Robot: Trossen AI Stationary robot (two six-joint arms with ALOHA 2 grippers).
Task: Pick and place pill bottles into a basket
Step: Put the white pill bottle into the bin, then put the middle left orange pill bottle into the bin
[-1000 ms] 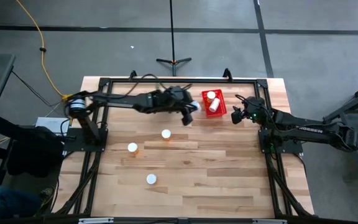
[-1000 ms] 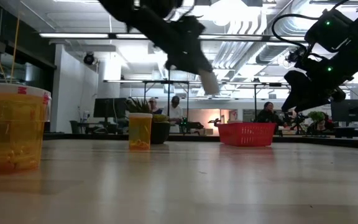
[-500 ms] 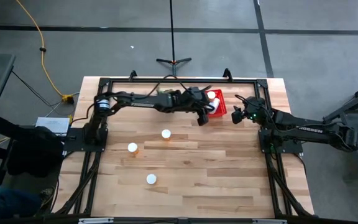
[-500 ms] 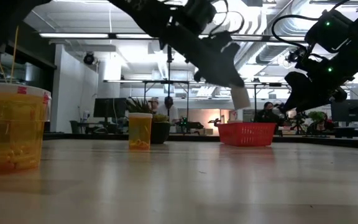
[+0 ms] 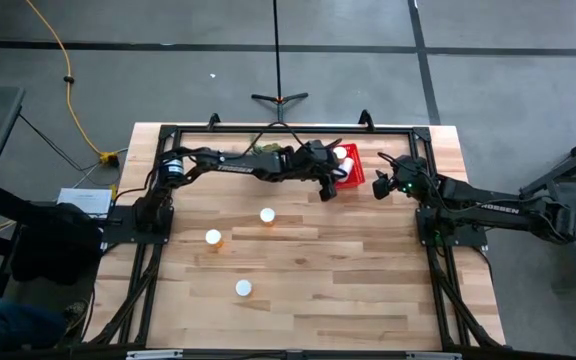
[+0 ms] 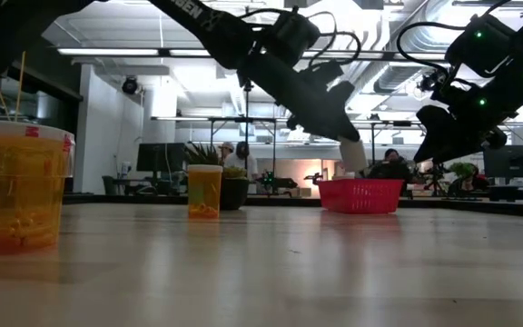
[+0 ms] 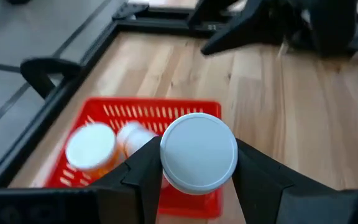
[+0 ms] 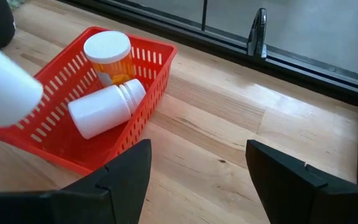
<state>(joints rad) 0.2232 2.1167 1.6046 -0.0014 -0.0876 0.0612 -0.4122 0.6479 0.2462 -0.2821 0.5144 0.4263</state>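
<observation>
Gripping a bottle (image 7: 199, 152) cap-up, the left end effector (image 7: 194, 171) hangs at the basket (image 7: 194, 202) rim for release; the right end effector (image 8: 194, 180) waits open nearby.

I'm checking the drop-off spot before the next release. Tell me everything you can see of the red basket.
The small rectangular red plastic basket has slotted, mesh-like walls and an open top. It sits flat on the wooden table near the far edge, between the two arms. Inside are two pill bottles: one upright with a white cap and orange body, one lying on its side, mostly white. The left gripper holds a third white-capped bottle just above its near rim. Nothing else touches it.
</observation>
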